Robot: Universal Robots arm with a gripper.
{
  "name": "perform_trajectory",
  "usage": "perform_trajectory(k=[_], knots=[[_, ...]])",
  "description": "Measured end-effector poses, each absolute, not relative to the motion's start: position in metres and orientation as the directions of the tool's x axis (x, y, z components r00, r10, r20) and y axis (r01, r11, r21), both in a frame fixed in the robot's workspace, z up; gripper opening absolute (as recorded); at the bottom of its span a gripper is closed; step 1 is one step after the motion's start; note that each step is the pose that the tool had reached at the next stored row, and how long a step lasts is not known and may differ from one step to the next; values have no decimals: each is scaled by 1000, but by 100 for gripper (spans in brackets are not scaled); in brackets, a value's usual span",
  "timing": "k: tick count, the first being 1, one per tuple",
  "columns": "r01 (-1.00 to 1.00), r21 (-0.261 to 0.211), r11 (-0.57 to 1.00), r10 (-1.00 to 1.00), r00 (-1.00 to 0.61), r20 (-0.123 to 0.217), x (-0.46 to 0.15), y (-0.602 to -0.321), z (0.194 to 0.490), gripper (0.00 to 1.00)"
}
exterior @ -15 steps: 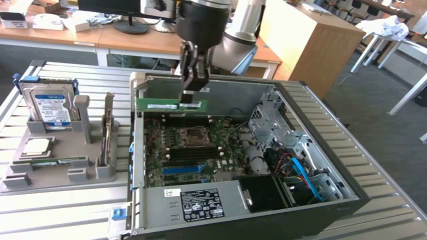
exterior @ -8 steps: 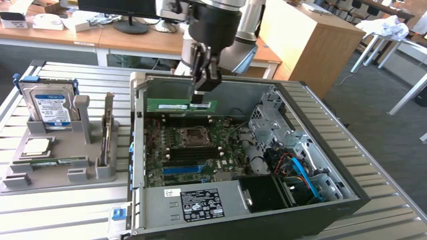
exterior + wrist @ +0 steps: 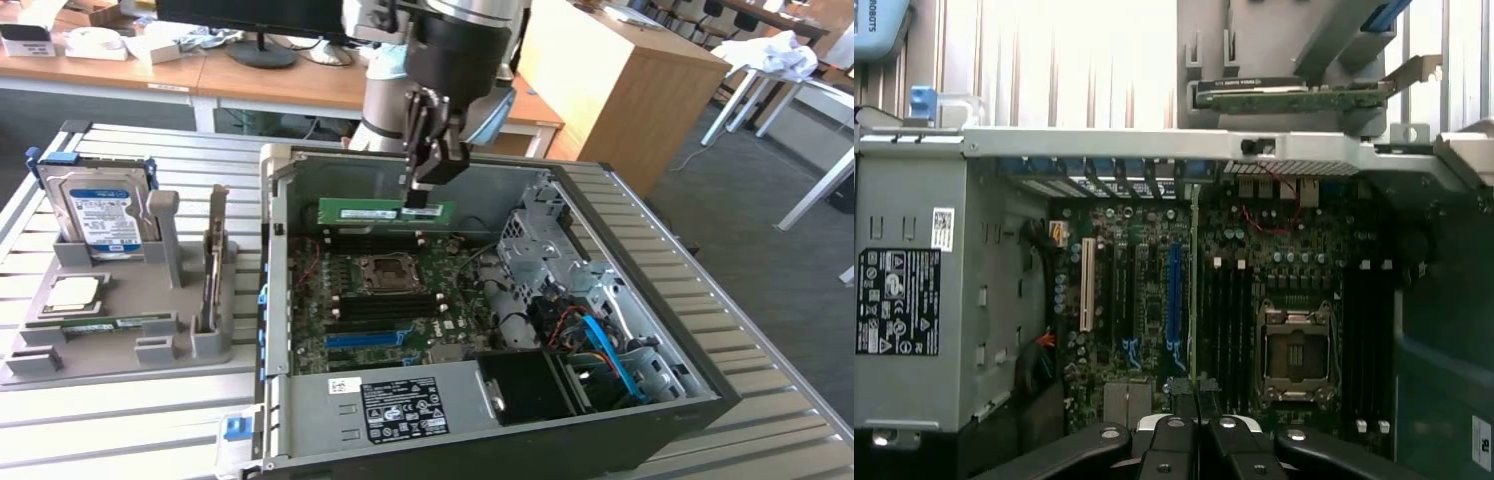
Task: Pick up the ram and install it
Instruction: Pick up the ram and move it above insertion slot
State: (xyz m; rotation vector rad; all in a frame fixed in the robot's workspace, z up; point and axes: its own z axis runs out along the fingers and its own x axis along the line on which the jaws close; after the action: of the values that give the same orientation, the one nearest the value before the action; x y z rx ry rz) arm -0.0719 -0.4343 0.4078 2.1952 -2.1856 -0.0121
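The end effector [image 3: 422, 204] grips one ram [image 3: 367, 211], its long axis level, extending toward the exterior view's left over the case [image 3: 587, 445]; a second stick [image 3: 114, 323] lies at centre-left.

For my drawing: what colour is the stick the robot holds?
The stick is green, clearest in the exterior view.

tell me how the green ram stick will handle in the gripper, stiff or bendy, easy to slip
Probably stiff: the ram juts sideways from the gripper with no visible sag. Likely light, since a pinch near one end holds it level. Gripped off-centre, it might twist if bumped, and its thin board looks fragile.
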Motion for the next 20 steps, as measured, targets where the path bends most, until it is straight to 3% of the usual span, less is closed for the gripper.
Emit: perform_trajectory(k=[20], knots=[[-999,38,-4,-1000,5,25,-34,-434,408,11]])
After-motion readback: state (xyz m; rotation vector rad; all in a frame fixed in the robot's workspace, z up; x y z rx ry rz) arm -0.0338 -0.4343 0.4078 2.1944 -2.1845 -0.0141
